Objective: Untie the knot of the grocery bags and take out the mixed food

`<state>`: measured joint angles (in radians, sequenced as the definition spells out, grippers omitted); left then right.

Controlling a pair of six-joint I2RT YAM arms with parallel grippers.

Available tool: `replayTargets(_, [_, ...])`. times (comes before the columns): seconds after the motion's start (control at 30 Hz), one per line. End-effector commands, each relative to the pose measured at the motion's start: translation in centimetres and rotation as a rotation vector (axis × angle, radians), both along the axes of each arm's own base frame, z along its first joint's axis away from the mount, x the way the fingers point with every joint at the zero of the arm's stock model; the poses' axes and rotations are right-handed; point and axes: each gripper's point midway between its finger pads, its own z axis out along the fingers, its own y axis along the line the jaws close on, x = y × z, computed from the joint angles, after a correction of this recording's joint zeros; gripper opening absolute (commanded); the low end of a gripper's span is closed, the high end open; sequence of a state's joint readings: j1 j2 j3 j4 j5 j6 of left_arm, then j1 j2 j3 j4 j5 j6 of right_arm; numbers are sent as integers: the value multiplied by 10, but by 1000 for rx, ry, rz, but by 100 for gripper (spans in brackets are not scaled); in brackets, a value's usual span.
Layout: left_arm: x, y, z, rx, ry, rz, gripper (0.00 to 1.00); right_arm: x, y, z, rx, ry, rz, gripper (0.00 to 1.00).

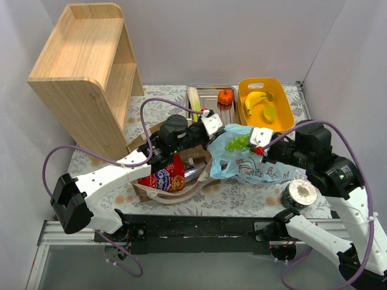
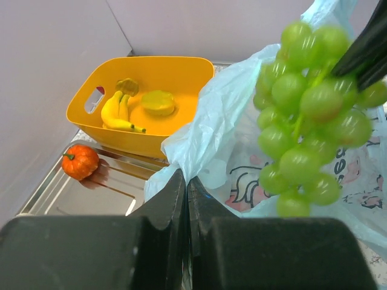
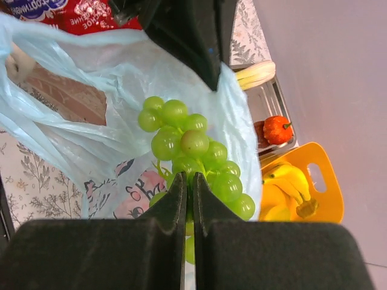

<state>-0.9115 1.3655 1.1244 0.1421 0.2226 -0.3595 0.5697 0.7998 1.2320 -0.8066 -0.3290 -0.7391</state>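
The light-blue plastic bag [image 1: 248,163] lies open at the table's middle; no knot shows. My left gripper [image 1: 213,128] is shut on the bag's rim [image 2: 199,136] and holds it up. My right gripper [image 1: 257,142] is shut on the stem of a bunch of green grapes [image 1: 237,143], held above the bag's mouth; the grapes also show in the left wrist view [image 2: 305,118] and the right wrist view [image 3: 193,154]. The brown paper carrier [image 1: 166,190] lies under my left arm with a red crisp packet [image 1: 164,177] in it.
A yellow tub [image 1: 265,104] with bananas [image 1: 254,99] stands at the back right. A steel tray [image 1: 211,99] beside it holds an orange pumpkin [image 1: 225,96] and a pale leek [image 1: 193,99]. A wooden shelf [image 1: 84,72] stands at the back left. A tape roll [image 1: 300,193] lies front right.
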Motion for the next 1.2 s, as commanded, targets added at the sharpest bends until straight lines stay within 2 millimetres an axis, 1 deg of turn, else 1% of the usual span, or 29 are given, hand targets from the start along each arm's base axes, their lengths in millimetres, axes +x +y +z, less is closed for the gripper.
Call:
replayTargets(0.0, [0,3,0,-10,47,23,0,-8,-5,67,85,-93,-10,1])
replayTargets(0.1, [-3,3,-4,4,52,2,0,10,-14,116,143,-238,-105,1])
replayTargets(0.13, [-5,1,-5,13,47,-16,0,20,-15,140,198,-319,-143,1])
replayTargets(0.17, [-8,0,-9,29,56,-34,0,30,-24,150,217,-356,-220,1])
replayTargets(0.2, [-12,-1,-12,38,60,-59,0,42,-27,153,227,-378,-272,1])
replayTargets(0.23, [-14,-3,-12,42,59,-73,0,55,-30,172,280,-452,-324,1])
replayTargets(0.27, [-15,-3,-16,61,68,-84,0,70,-44,173,274,-486,-436,1])
replayTargets(0.3, [-13,-4,-20,73,72,-97,0,86,-44,160,261,-490,-485,1])
replayTargets(0.33, [-12,-5,-14,66,66,-102,0,96,-49,158,262,-517,-533,1])
replayTargets(0.37, [-12,-4,-11,64,69,-105,0,103,-55,170,301,-576,-587,1])
replayTargets(0.4, [-12,-3,-7,58,65,-129,0,119,-54,153,266,-562,-610,1])
replayTargets(0.43, [-12,-3,7,42,34,-141,0,127,-54,150,276,-556,-625,1])
replayTargets(0.47, [-16,0,-1,82,52,-155,0,137,-63,151,292,-561,-657,1])
replayTargets(0.5, [-15,4,3,94,20,-160,0,154,-62,135,307,-498,-672,1])
replayTargets(0.53, [-18,6,7,95,12,-175,0,164,-61,132,323,-467,-658,1])
replayTargets(0.57, [-17,10,5,108,15,-169,0,179,-81,128,341,-433,-725,1])
replayTargets(0.6, [-12,16,8,105,11,-152,0,206,-84,105,324,-345,-760,1])
replayTargets(0.63, [-12,21,17,89,10,-141,0,215,-89,116,394,-301,-786,1])
replayTargets(0.67, [-11,25,26,70,17,-130,0,229,-104,107,385,-264,-824,1])
replayTargets(0.7, [-4,31,33,55,29,-105,0,248,-104,74,327,-165,-832,1])
replayTargets(0.73, [-6,33,38,23,107,-96,0,257,-104,67,313,-140,-828,1])
replayTargets(0.77, [-9,35,49,5,164,-103,0,264,-106,62,308,-119,-818,1])
replayTargets(0.8, [-7,38,49,-3,228,-96,0,275,-105,42,287,-68,-822,1])
replayTargets(0.83, [-9,37,39,8,314,-84,0,278,-104,36,299,-39,-816,1])
replayTargets(0.9, [0,46,37,-26,407,-16,0,289,-110,20,310,9,-836,1])
replayTargets(1.03, [5,58,44,-65,406,13,0,303,-121,-2,360,92,-877,1])
replayTargets(1.07, [4,59,44,-56,400,12,0,306,-130,-7,374,108,-898,1])
replayTargets(1.1, [4,61,44,-45,392,13,0,309,-132,-17,368,132,-902,1])
replayTargets(1.17, [2,68,35,5,367,17,0,313,-133,-32,360,172,-897,1])
